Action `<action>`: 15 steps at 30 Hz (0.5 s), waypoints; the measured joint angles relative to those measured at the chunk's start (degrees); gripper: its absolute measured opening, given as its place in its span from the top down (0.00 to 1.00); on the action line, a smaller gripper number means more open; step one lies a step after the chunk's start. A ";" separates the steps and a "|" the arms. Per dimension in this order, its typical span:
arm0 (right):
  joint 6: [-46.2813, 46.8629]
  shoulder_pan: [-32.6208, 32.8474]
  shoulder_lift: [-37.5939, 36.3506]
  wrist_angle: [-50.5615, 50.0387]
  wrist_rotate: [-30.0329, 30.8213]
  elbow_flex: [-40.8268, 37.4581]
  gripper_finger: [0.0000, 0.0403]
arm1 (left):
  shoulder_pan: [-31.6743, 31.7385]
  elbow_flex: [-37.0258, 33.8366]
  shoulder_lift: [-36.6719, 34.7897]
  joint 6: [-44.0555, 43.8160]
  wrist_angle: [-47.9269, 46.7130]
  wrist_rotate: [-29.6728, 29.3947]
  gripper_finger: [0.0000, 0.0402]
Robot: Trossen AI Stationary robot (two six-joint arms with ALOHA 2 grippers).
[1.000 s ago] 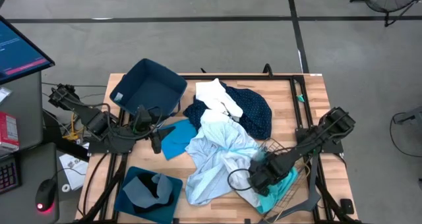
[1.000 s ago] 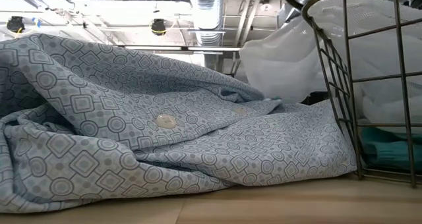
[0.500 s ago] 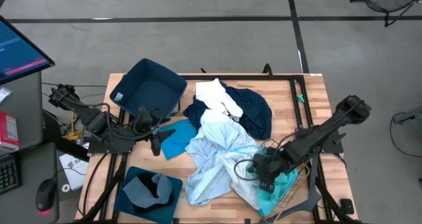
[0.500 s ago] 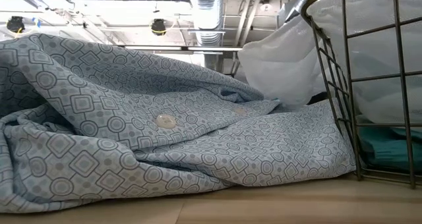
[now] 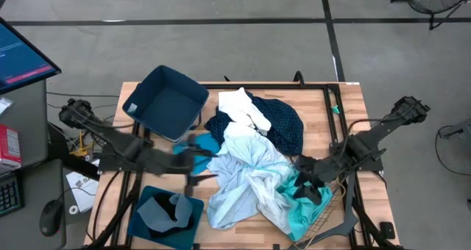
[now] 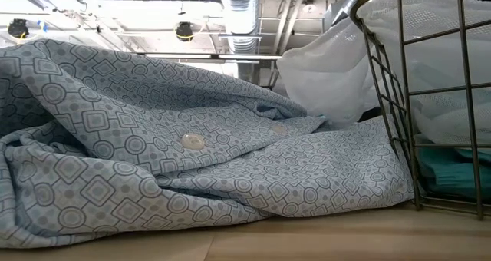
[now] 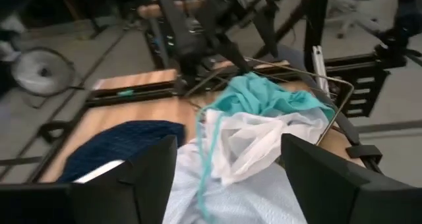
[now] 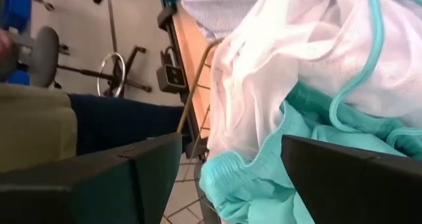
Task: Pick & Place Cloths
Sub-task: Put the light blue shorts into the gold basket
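While the right gripper (image 5: 315,185) was poised above the wire mesh basket (image 5: 324,206), its fingers (image 8: 343,184) were seen spread apart with nothing clamped between them. Directly beneath it, a crumpled teal garment (image 8: 290,165) with an elastic-looking gathered edge was lodged in the basket, and a thin white mesh cloth (image 8: 290,59) with teal trim was draped over it and over the basket rim. Just beside that gripper, toward the table's middle, a pale blue-white shirt (image 5: 243,176) was heaped in soft folds; its weave was printed with small circles and diamonds, and a round button (image 6: 192,142) was sewn on it. Farther off, a white cloth (image 5: 241,106) was laid on a navy dotted garment (image 5: 283,125).

The left gripper (image 5: 197,156) was blurred in the overhead view; in its wrist view, its fingers (image 7: 148,178) were held wide apart and empty, above the pale shirt's edge. Close beside it a bright cyan cloth (image 5: 200,148) was partly covered by the arm. An open dark blue fabric bin (image 5: 168,99) stood farther out, and a second bin (image 5: 165,213), cut off at the frame's edge, held a grey cloth (image 5: 171,207). The basket's far side was cropped in the low view.
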 joint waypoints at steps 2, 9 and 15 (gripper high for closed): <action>0.04 0.02 -0.48 -0.03 0.41 0.00 0.37 | 3.54 0.00 2.94 0.48 1.89 6.31 0.32; 0.15 0.10 0.56 -0.10 0.48 0.00 0.37 | 12.51 0.00 12.73 4.00 7.59 24.38 0.24; -0.27 0.10 1.95 -0.50 -0.33 0.02 0.37 | 15.50 0.00 20.34 5.70 13.82 34.46 0.23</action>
